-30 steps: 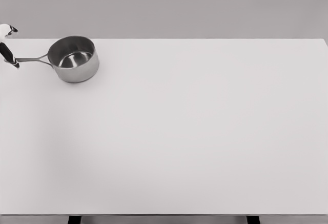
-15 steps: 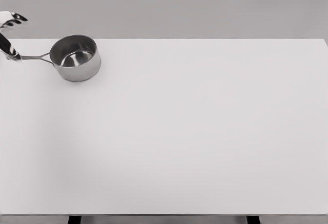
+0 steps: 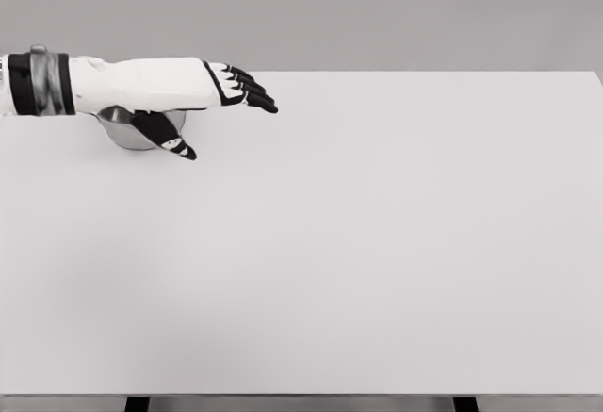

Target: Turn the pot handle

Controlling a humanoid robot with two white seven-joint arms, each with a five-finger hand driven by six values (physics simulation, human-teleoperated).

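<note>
A small steel pot (image 3: 127,131) stands at the far left of the white table (image 3: 358,242). My left arm reaches in from the left edge and covers most of it, so only the lower front wall shows; the handle is hidden. The left hand (image 3: 221,115) hovers over and past the pot with fingers (image 3: 250,91) stretched flat to the right and the thumb (image 3: 170,137) pointing down in front of the pot wall. It is open and holds nothing. The right arm is out of view.
The table's far edge runs just behind the hand. Two dark table legs (image 3: 137,403) show under the near edge.
The left hand, earlier just at the left edge near the handle's end, has swept right over the pot. The pot has barely shifted, and its handle is now covered.
</note>
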